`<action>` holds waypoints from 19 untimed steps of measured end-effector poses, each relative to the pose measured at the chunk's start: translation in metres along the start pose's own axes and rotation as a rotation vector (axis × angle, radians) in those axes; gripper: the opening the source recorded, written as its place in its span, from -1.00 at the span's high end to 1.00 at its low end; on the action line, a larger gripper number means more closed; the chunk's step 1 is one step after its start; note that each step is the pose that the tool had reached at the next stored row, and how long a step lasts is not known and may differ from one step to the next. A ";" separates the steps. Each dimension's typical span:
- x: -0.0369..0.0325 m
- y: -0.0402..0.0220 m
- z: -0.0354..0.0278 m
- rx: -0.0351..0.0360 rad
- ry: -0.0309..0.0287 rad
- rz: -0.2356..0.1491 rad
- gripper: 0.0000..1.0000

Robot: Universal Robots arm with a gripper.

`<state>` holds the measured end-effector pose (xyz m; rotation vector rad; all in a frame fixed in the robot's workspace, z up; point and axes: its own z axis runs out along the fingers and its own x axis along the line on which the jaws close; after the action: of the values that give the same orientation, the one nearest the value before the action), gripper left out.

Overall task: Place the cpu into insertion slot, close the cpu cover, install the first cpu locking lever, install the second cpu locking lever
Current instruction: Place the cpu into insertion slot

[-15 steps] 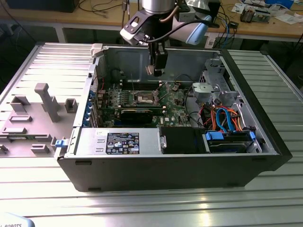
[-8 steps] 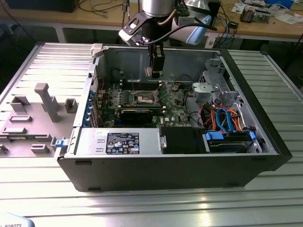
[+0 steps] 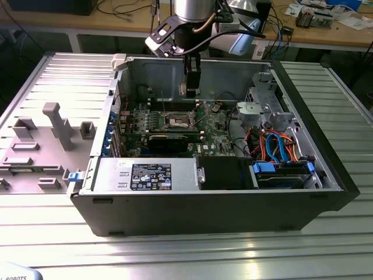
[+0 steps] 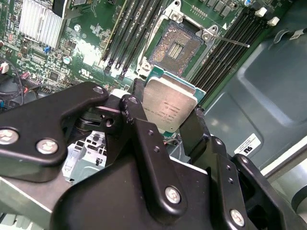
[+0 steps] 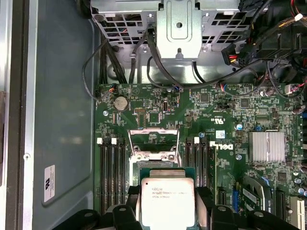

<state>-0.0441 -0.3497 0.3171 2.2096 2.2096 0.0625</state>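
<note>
The small flat square cpu with silvery-grey metal top (image 4: 169, 109) is clamped by its edges between the black fingers (image 4: 191, 130) of the gripper (image 3: 190, 87), which is pointed down above the silver-rimmed square insertion slot (image 4: 176, 47) in the green motherboard (image 5: 216, 110). In the first wrist view the insertion slot is partly hidden by the cpu.

Ribbed metal table (image 3: 233, 256) underneath, glare on near edge; wooden workbench (image 3: 326, 36) behind, cables (image 3: 125, 7) strewn.
</note>
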 end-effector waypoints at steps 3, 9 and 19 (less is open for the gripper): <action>0.0000 0.0000 0.0000 0.0000 0.0000 0.000 -0.08; 0.0000 0.0000 0.0004 -0.0001 0.0001 0.000 -0.08; -0.0001 -0.0001 0.0026 -0.0010 -0.0023 0.055 -0.08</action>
<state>-0.0441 -0.3498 0.3145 2.2688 2.1470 0.0617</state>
